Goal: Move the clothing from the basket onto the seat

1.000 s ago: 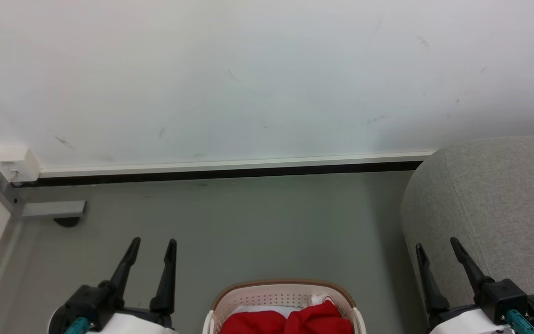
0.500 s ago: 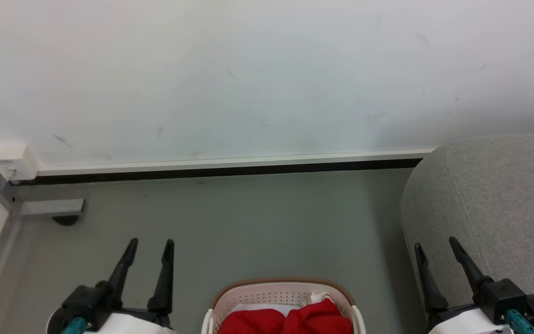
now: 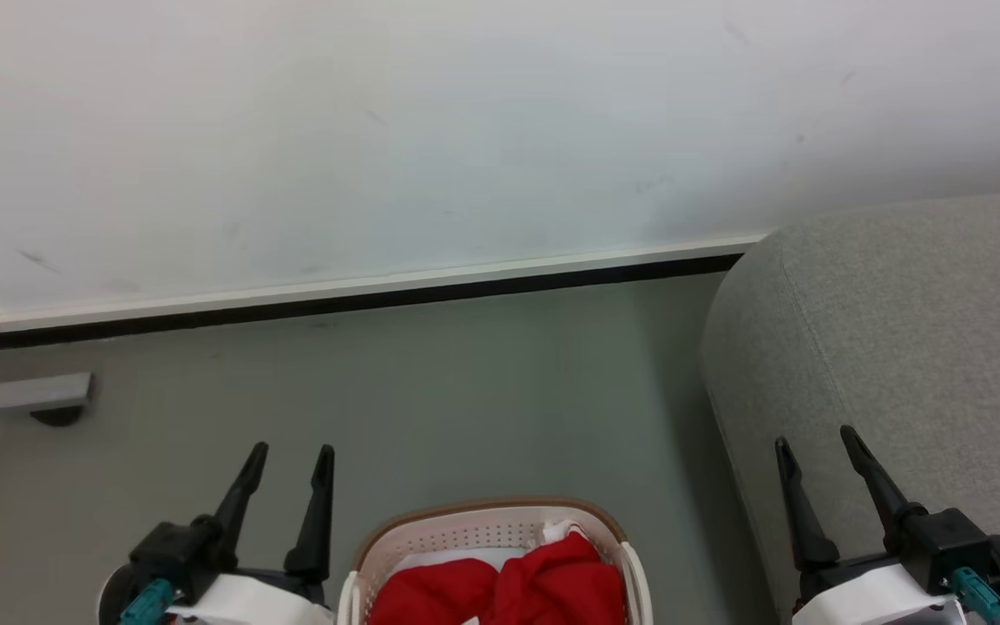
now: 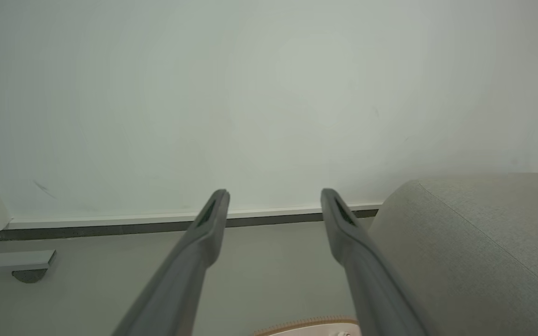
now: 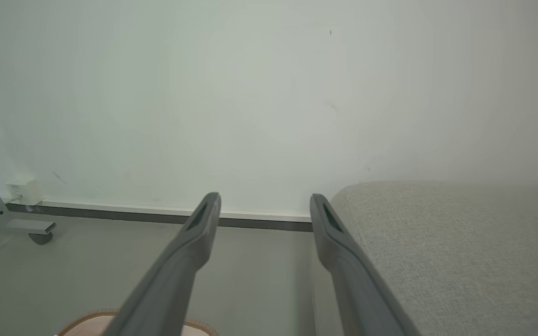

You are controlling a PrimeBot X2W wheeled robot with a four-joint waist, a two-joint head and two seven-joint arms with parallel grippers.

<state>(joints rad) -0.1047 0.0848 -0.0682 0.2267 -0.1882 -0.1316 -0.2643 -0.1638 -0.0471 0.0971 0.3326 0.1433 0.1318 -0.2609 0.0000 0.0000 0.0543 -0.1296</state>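
Red clothing (image 3: pixel 500 590) lies heaped in a cream basket (image 3: pixel 465 536) with a brown rim. The basket stands on the grey floor (image 3: pixel 465 391), well back from the floor's far edge along the white wall (image 3: pixel 465 130). A grey seat (image 3: pixel 899 330) stands to its right. The left tool (image 3: pixel 293 449) and right tool (image 3: pixel 814 436) hover either side of the basket, fingers apart, holding nothing.

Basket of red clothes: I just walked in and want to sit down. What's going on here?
A two-armed robot faces the basket on the floor, with the red clothing piled inside. Its left gripper and right gripper hang open and empty either side of it. The grey seat shows no clothing yet.
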